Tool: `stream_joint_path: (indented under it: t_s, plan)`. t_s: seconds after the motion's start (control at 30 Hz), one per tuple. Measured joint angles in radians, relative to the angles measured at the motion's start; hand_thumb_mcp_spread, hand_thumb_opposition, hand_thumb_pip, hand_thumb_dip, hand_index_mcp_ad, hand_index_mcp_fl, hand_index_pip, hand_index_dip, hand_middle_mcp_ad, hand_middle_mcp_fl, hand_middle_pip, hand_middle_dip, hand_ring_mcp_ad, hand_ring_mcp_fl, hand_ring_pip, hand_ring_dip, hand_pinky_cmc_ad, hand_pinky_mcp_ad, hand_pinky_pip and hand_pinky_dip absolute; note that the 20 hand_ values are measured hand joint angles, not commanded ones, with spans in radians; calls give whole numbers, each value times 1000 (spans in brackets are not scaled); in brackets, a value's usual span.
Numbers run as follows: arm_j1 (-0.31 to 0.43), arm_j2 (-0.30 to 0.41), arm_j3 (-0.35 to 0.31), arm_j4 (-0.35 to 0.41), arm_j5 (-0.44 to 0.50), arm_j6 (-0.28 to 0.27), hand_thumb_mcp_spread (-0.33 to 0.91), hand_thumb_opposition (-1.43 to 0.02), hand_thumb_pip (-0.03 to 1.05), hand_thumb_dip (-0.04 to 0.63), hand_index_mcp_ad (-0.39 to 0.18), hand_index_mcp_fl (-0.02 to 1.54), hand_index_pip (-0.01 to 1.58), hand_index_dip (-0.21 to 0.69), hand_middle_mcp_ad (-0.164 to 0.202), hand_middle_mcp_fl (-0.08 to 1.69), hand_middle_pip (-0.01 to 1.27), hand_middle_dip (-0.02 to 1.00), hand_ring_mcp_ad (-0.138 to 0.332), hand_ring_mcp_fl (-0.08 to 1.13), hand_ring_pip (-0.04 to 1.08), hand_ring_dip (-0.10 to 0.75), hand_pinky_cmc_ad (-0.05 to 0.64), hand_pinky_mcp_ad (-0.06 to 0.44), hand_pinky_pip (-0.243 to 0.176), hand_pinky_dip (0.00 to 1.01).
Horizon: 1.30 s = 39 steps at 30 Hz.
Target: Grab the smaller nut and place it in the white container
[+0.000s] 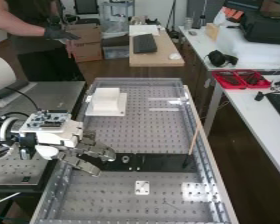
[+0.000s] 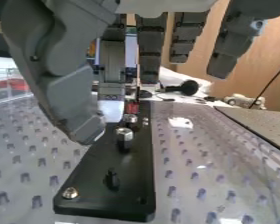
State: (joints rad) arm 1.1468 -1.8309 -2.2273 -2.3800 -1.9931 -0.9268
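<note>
Presently, the robot's hand [image 1: 97,150] is hanging over the left end of a black plate [image 1: 165,162] on the perforated bench [image 1: 137,132], its thumb [image 2: 69,95] standing well apart from its loosely straight fingers [image 2: 150,50]. It is holding nothing, and that wide gap is leaving room for a nut to come between them.

In the wrist view, a silver nut [image 2: 124,134] is sitting atop a dark post, with a second metal piece [image 2: 129,118] standing just beyond it on the same plate. Which is the smaller nut is proving hard to tell, as the two are lying at different depths; the raised perch is probably serving to give fingertips something to close around. A black peg [image 2: 112,179] and a screw head [image 2: 70,193] are occupying the plate's nearer part, the screw likely helping to fasten it down.

Across the bench, what appears to be the white container [image 1: 107,102] is resting well apart from the plate, presumably to keep the drop-off clear of the picking area. The task is seemingly awaiting its first grip, and a careless pinch could be knocking the neighboring piece.
</note>
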Motion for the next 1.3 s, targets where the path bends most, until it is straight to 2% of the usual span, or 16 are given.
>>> stream_joint_path:
  t_s: [0.23,0.37,0.7,1.03,1.3]
  plan:
    - [53,71,16,-109,-20,-22,429,-876,668,284,-105,182,1545,297,63,241,124,253,96,0,103,154,325,278,51,192]
    - [119,108,26,-167,-29,-26,429,-880,668,284,-105,182,1545,297,59,244,124,255,93,0,103,154,325,278,51,192]
    - [283,152,38,-207,-57,-4,429,-876,668,284,-105,190,1545,297,63,241,124,255,93,0,103,154,325,278,51,192]
    - [423,147,53,-227,-83,34,422,-897,667,284,-106,213,1545,297,56,244,124,253,91,0,103,154,325,278,51,192]
    - [507,93,73,-223,-92,55,422,-897,667,284,-106,209,1545,300,58,244,124,253,87,14,103,154,325,278,51,192]
